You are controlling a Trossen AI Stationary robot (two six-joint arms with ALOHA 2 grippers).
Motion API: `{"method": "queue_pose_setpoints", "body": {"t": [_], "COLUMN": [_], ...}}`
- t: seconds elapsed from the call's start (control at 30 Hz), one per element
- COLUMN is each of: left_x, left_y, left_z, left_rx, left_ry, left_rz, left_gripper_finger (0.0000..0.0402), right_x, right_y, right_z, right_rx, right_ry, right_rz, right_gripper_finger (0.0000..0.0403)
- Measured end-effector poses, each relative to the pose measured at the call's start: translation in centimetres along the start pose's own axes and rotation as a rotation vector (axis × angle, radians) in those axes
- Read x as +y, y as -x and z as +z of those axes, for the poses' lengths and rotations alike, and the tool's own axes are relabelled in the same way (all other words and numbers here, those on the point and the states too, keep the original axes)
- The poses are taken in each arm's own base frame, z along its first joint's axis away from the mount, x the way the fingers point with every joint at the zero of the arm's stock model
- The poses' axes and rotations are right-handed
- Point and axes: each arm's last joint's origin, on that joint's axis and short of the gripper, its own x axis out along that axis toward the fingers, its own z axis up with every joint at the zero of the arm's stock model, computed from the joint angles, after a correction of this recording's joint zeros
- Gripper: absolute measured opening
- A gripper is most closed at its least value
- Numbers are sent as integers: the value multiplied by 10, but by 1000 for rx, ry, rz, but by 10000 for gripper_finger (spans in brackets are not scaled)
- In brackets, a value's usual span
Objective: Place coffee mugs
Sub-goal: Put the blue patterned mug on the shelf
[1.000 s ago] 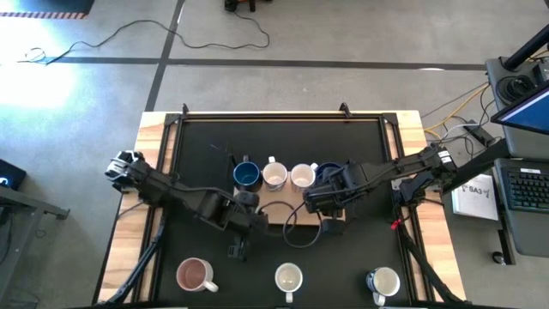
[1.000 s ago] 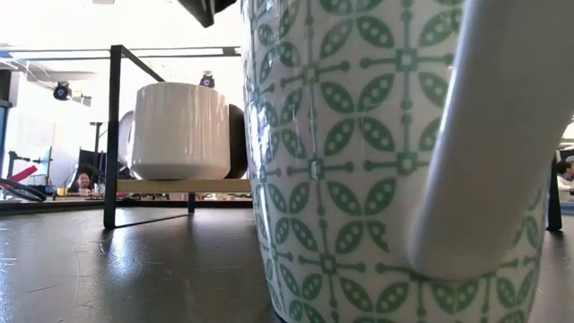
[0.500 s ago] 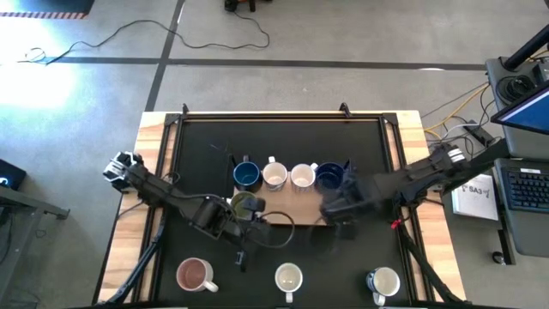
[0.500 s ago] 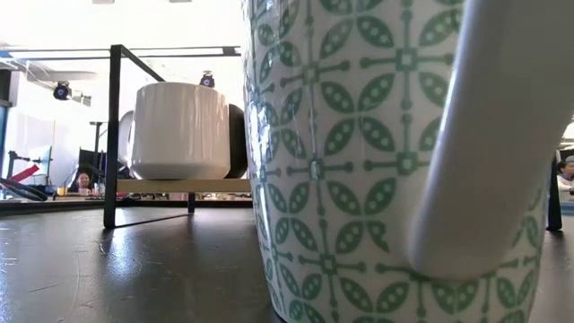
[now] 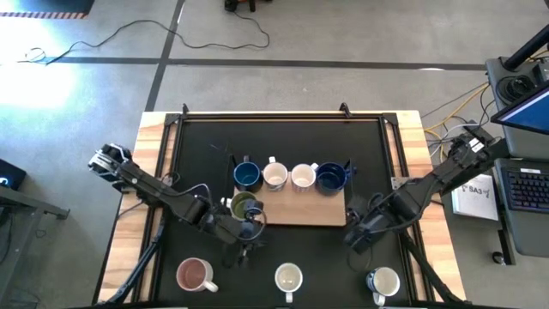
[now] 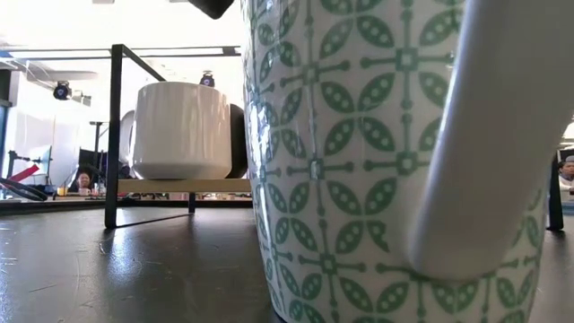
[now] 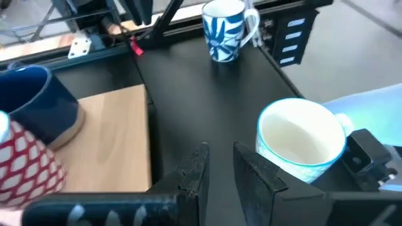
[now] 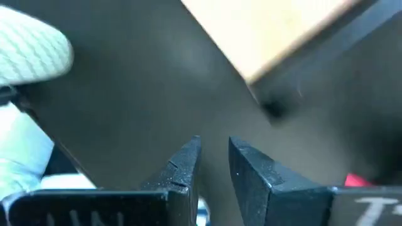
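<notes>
**Five mugs on the board, three waiting along the lower edge**

Four mugs are sitting in a row along the top edge of the wooden board (image 5: 302, 209) at the centre of the high view: a blue mug (image 5: 247, 176), two white mugs (image 5: 274, 176) (image 5: 302, 177), and a second blue mug (image 5: 331, 177). An olive green mug (image 5: 244, 205) is resting at the board's lower left corner, just beside the left gripper (image 5: 247, 233), whose jaws are standing slightly apart and pinching nothing. Three mugs are waiting on the dark worktop (image 5: 206, 146) along the bottom of the frame: a pink mug (image 5: 194, 275) at lower left, a patterned white mug (image 5: 288, 278) at lower centre, and a leaf-printed mug (image 5: 383, 281) at lower right. The right gripper (image 5: 353, 240) is hovering right of the board, above the lower right mug, jaws narrowly parted and empty. By my judgement, the job is a little past halfway.
</notes>
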Motion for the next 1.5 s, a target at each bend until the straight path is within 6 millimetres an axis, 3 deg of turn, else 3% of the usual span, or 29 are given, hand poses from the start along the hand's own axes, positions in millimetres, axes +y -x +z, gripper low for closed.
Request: {"method": "queue_pose_setpoints", "body": {"t": [0.17, 0.43, 0.7, 1.03, 1.5], "left_x": [0, 0, -3, -6, -7], "left_y": [-1, -2, -12, -26, -27], "left_z": [-5, -4, -3, 1, 5], "left_rx": [-15, -50, -108, -178, -185], "left_ry": [-19, -45, -30, -10, -16], "left_rz": [0, 0, 3, 25, 26], "left_gripper_finger": [53, 53, 53, 53, 53], "right_x": [4, 7, 11, 22, 24], "right_y": [-7, -5, -11, -31, -56], "right_z": [-20, -53, -77, -93, -96], "right_rx": [132, 180, 205, 319, 333], "right_ry": [-43, 70, 75, 291, 509], "right_rz": [4, 19, 16, -3, -115], "right_gripper_finger": [68, 68, 83, 124, 109]}}
